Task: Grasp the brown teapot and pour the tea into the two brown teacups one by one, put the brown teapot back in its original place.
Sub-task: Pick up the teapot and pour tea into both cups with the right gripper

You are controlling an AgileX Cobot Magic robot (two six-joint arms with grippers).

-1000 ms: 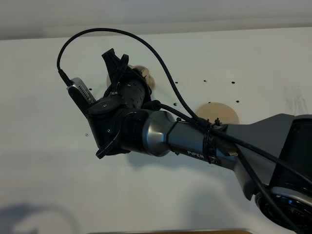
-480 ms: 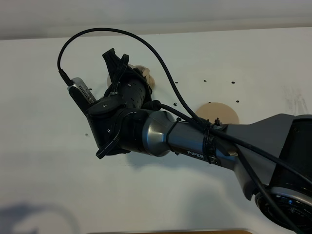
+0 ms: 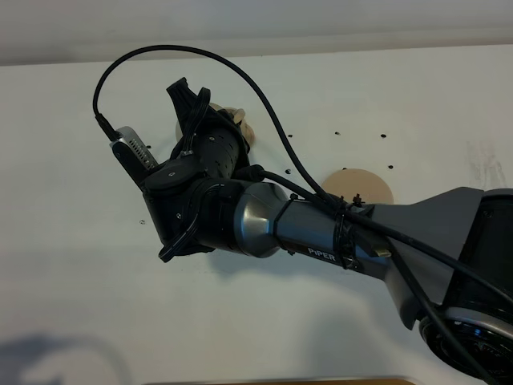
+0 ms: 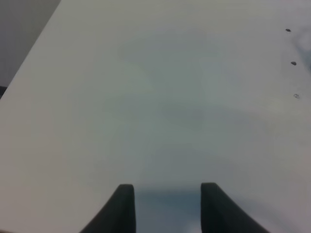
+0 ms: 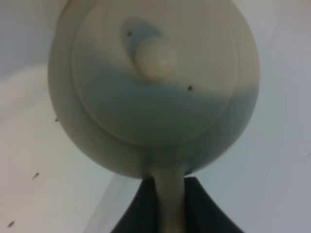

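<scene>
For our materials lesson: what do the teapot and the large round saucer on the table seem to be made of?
The brown teapot, held by its handle in the right pincer: probably unglazed clay, since its pale tan body and lid look matte, with no gloss. The large saucer: likely the same clay, flat tan with no shine, though too small to confirm.

Brown teapot [image 3: 240, 124] mostly hidden behind the right gripper [image 3: 192, 100]; both teacups wholly out of sight.

This looks like a robot test bench in a laboratory, not a home. The white table [image 3: 72, 265] is plain, with small dark marks [image 3: 337, 131] on its surface beyond the arm. A grey industrial arm [image 3: 321, 233] with the printed word PIPER carries loose black cables [image 3: 264, 88] fixed with ties.
</scene>
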